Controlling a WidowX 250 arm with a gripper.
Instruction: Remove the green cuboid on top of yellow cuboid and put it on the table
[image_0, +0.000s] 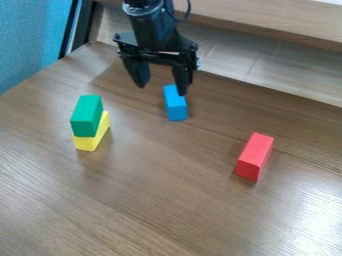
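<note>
The green cuboid (86, 116) rests on top of the yellow cuboid (92, 139), which lies on the wooden table (153, 190) at the left. At the top of the view my gripper (161, 88) hangs open and empty, its two fingers pointing down and spread apart. It is to the right of the stacked cuboids and farther back, and its right finger overlaps the back end of a blue cuboid in the view.
That blue cuboid (176, 106) lies on the table just below the gripper in the view. A red cuboid (254, 156) lies at the right. Behind the table's back edge runs a wooden ledge (267, 20), and a blue panel (30, 40) stands at the upper left.
</note>
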